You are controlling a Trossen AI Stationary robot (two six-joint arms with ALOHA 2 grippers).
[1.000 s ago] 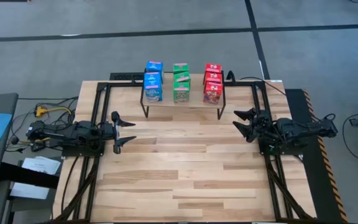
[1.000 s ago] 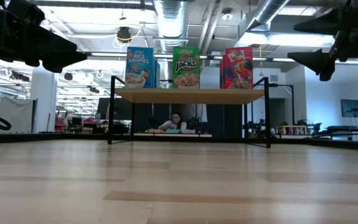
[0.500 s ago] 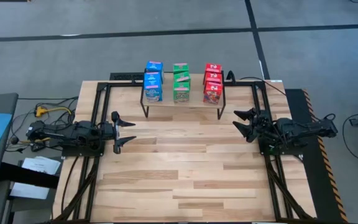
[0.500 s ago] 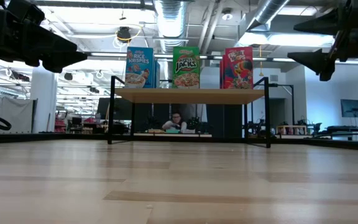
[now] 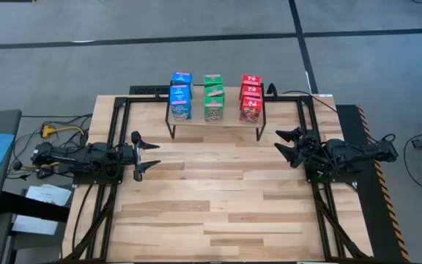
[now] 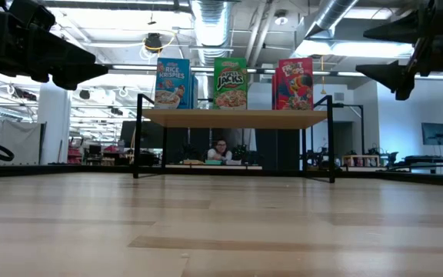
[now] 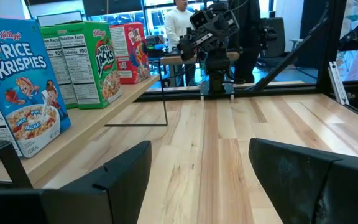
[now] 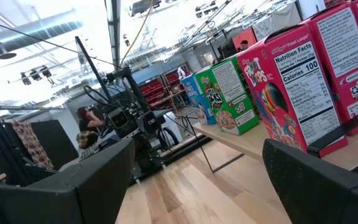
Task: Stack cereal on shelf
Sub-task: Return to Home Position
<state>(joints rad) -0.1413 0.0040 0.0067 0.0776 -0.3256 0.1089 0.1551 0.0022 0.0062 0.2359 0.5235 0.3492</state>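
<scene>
My left hand [image 5: 146, 153] hangs spread and empty over the left of the tabletop [image 5: 218, 198], well apart from the shelf [image 6: 237, 118]. To home cleanly I'd fold each arm straight back, never swinging toward the shelf legs (one nudge could topple a row). The cereal stands upright on the shelf, fronts toward the arms: blue boxes [image 5: 180, 99], green boxes [image 5: 213, 97], red boxes [image 5: 250, 99]. Each row runs front to back, and the board's long axis runs left to right. My right hand [image 5: 284, 146] is likewise spread.
</scene>
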